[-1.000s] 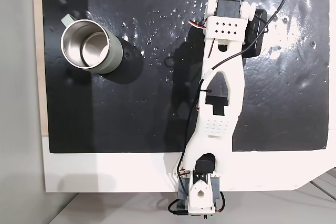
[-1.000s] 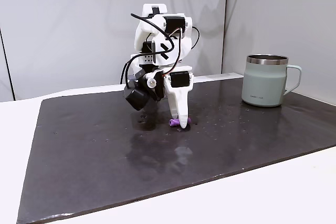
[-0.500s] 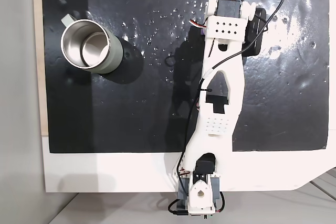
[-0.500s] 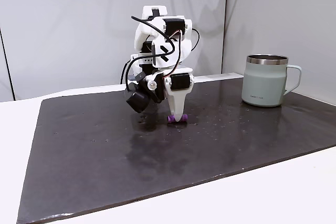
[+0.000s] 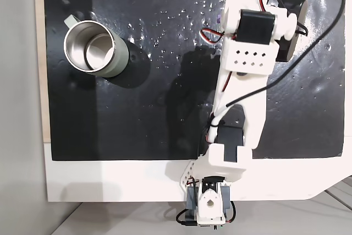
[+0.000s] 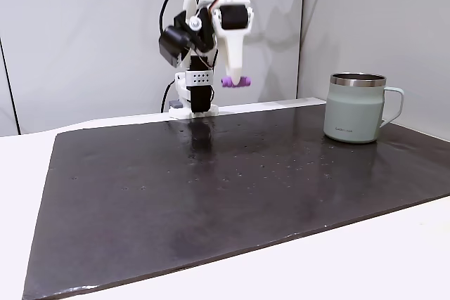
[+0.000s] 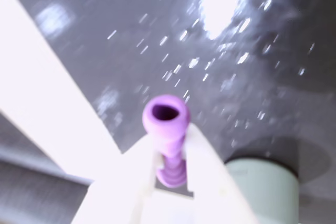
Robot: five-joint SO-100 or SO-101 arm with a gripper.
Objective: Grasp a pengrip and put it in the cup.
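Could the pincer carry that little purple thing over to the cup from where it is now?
Probably yes. The pincer holds the pengrip high above the mat, and nothing stands between it and the cup, whose mouth is open.

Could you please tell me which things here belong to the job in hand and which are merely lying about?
Belonging to the job:
- purple pengrip, pinched in the gripper, lifted above the mat
- cup, standing upright at the mat's edge, nothing in it that shows from above

Merely there:
- black mat
- white table
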